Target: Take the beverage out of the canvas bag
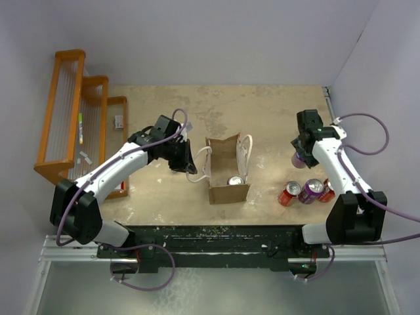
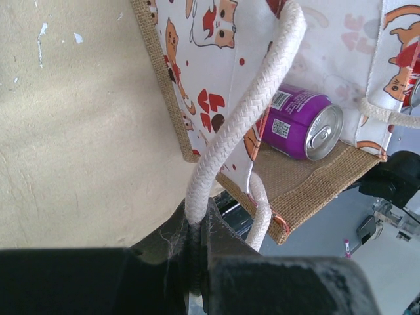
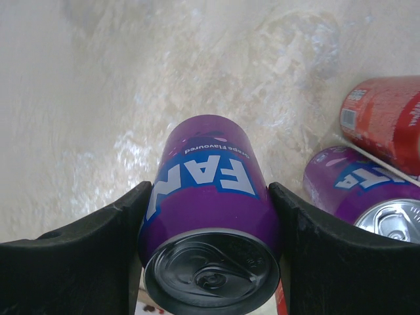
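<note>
**Q:** What is the right gripper (image 3: 210, 226) doing?

**A:** It is clamped on a purple can (image 3: 207, 177), one black finger on each side, with the lid facing the wrist camera. The side grip looks chosen so the can cannot roll. I cannot tell whether the can touches the table (image 3: 98, 98) below it.

**Q:** What lies past that gripper?

**A:** Just beyond it and to its right, a grape can (image 3: 357, 197) and a red can (image 3: 387, 121) stand on the table. This looks like the spot where drinks are being set down. The bag (image 1: 223, 190) is well apart from this gripper, off to its left.

**Q:** And the left gripper (image 2: 197, 262)?

**A:** It is pinched tight on a white cord handle (image 2: 243, 118), which runs up from between its fingers to the bag's printed white face. Judging by the pull on the cord, the hold is there to steady the bag and hold its mouth open for the other arm.

**Q:** Is anything inside the bag?

**A:** Yes. Beyond the handle, a bagged can (image 2: 298, 125) lies on its side on the tan floor of the bag, with its silver lid turned partly toward the left gripper. So the task looks only partly done.
</note>
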Controlling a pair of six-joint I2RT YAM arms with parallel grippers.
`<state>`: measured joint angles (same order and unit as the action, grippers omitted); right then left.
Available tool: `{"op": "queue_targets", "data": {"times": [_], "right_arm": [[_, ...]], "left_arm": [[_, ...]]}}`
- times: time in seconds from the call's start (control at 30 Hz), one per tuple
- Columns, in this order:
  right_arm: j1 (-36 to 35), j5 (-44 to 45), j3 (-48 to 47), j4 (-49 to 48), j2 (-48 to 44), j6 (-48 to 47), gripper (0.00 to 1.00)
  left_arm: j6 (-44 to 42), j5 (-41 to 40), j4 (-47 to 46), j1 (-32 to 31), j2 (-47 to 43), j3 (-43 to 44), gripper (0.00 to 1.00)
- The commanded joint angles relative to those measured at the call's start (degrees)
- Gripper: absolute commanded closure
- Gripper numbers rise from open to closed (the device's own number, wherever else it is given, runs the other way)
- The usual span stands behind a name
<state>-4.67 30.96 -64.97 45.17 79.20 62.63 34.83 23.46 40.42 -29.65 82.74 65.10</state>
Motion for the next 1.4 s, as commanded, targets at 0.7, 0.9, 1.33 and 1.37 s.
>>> {"op": "queue_targets", "data": {"times": [0.7, 0.9, 1.33, 1.37], "right_arm": [[16.9, -2.3, -3.2, 2.6, 11.9, 18.2, 0.89], [16.8, -2.3, -0.2, 1.0, 10.8, 18.7, 0.50], [16.8, -2.8, -2.4, 1.2, 6.7, 13.8, 0.08], [16.8, -2.7, -3.1, 1.8, 6.0, 12.7, 0.07]], "left_arm": [[-6.4, 0.2, -0.4, 0.1, -4.8, -0.4, 1.00], [-7.9, -1.2, 0.7, 0.1, -5.8, -0.9, 1.00], [-10.0, -1.7, 1.4, 0.2, -4.1, 2.5, 1.00], [-10.1, -1.7, 1.5, 0.2, -4.1, 2.6, 1.00]]}}
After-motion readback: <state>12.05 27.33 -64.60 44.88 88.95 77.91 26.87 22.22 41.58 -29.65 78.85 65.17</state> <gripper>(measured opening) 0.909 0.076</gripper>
